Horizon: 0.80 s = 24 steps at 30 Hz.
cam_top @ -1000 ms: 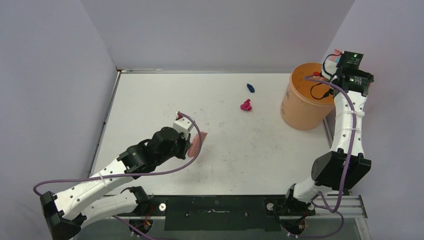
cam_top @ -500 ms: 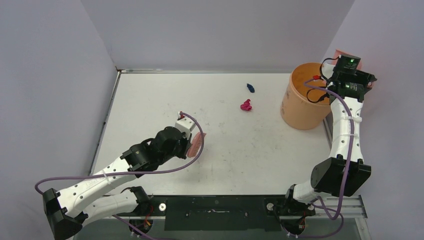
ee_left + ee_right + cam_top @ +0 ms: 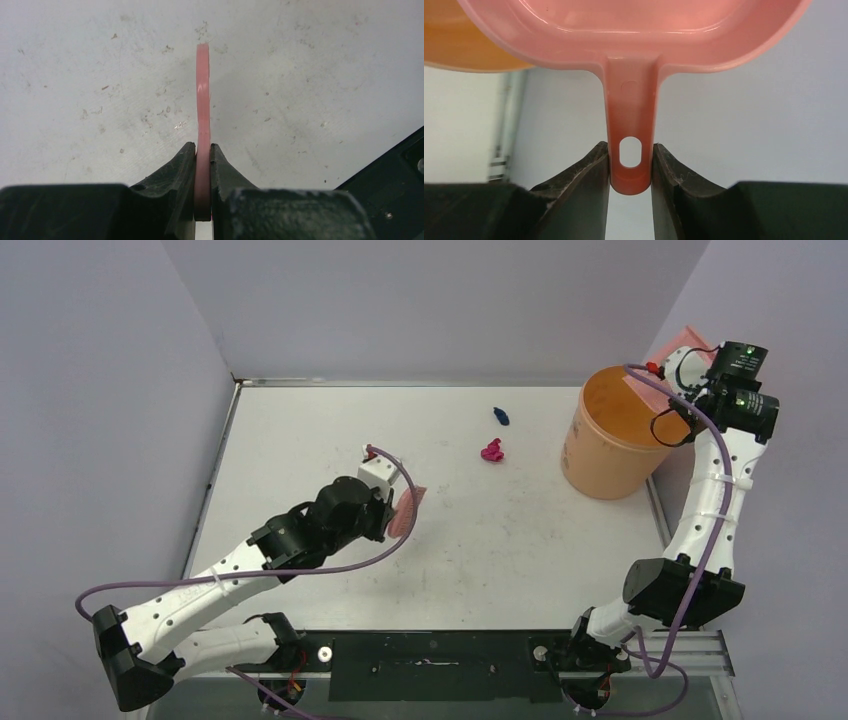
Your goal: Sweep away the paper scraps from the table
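Two paper scraps lie on the white table (image 3: 300, 430): a magenta wad (image 3: 491, 450) and a dark blue wad (image 3: 501, 416), both right of centre toward the back. My left gripper (image 3: 398, 512) is shut on the pink hand brush (image 3: 405, 510), seen edge-on in the left wrist view (image 3: 202, 115), left and in front of the scraps. My right gripper (image 3: 700, 375) is shut on the handle (image 3: 630, 150) of the pink dustpan (image 3: 672, 365), held tilted over the orange bucket (image 3: 610, 435).
The orange bucket stands at the table's right edge, near the back; its rim shows in the right wrist view (image 3: 464, 50). Grey walls close in the left, back and right sides. The table's metal rim (image 3: 215, 470) runs along the left.
My right arm has turned the dustpan above the bucket's far rim. My left gripper has moved the brush slightly back and right. The scraps have not moved.
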Motion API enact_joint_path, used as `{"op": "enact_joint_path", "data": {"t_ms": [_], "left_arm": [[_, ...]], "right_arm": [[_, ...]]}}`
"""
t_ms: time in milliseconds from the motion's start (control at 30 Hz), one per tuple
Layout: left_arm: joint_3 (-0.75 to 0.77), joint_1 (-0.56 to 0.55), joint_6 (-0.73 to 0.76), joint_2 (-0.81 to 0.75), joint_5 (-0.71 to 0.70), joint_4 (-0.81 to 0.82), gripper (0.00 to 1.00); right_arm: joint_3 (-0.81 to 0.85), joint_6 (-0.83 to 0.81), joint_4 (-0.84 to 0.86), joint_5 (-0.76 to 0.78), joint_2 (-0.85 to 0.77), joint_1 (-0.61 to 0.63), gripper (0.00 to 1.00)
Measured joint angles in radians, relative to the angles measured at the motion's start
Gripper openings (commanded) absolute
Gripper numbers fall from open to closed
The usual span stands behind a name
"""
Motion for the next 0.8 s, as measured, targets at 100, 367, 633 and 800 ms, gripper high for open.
{"op": "enact_joint_path", "data": {"t_ms": [100, 367, 633, 800], "left_arm": [[0.076, 0.0, -0.005, 0.056, -0.002, 0.037, 0.0], [0.293, 0.017, -0.071, 0.289, -0.07, 0.183, 0.0], [0.484, 0.125, -0.295, 0.578, -0.1, 0.409, 0.0], [0.615, 0.201, -0.502, 0.809, -0.063, 0.541, 0.0]], "right_arm": [[0.0, 0.067, -0.097, -0.146, -0.002, 0.001, 0.05], [-0.154, 0.132, -0.239, -0.517, -0.15, 0.039, 0.05], [-0.646, 0.155, -0.236, -0.676, -0.443, 0.08, 0.05], [-0.841, 0.173, -0.201, -0.677, -0.514, 0.091, 0.05]]}}
